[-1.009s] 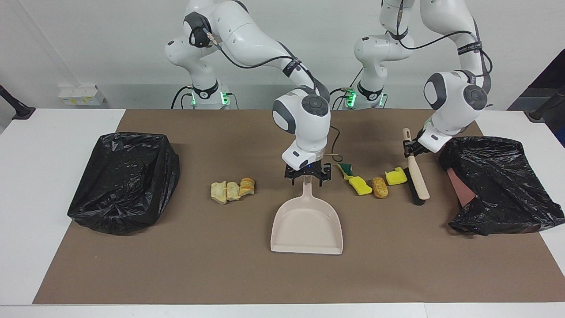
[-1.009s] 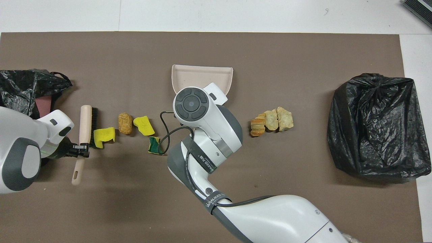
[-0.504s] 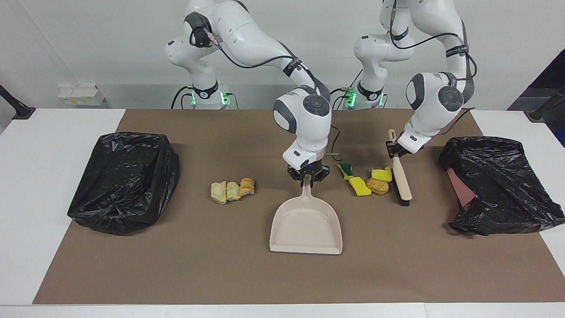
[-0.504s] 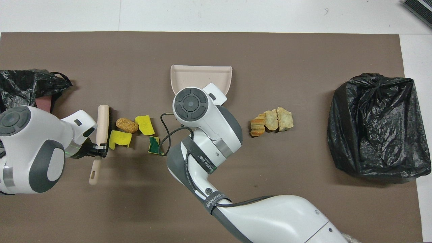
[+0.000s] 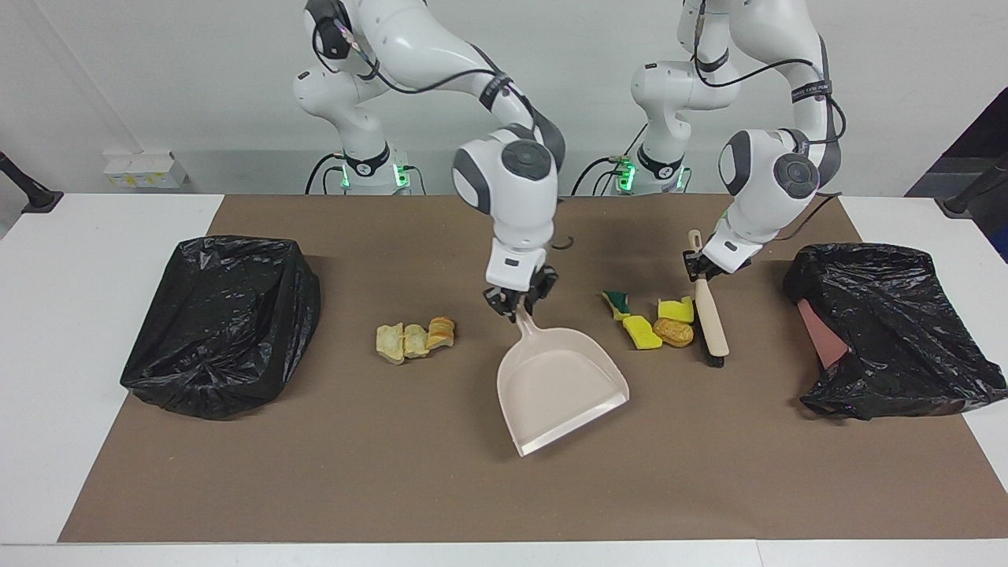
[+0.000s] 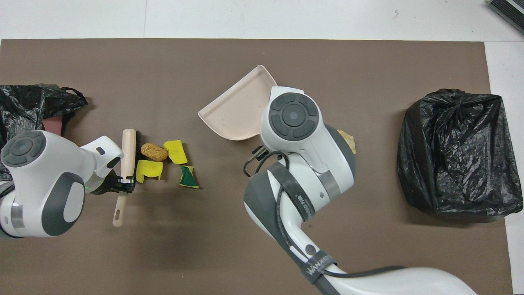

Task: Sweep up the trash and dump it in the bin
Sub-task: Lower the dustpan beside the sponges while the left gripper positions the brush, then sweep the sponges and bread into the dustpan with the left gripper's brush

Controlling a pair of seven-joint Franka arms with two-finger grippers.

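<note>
Brown matting covers the table. Sponge-and-bread trash (image 5: pixel 657 321) lies touching the brush (image 5: pixel 710 319) clamped in the left gripper (image 5: pixel 696 266); pastry scraps (image 5: pixel 415 340) sit beside the right gripper (image 5: pixel 517 300), which grips the dustpan (image 5: pixel 561 390) handle. Sweeping looks underway; next the pan mouth needs to face the pile.

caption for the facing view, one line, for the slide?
Right gripper angles the beige dustpan while left gripper holds the brush against sponge scraps.

Glossy white arm shells (image 5: pixel 504 181) with grey joint caps — black cables, green base lights.
</note>
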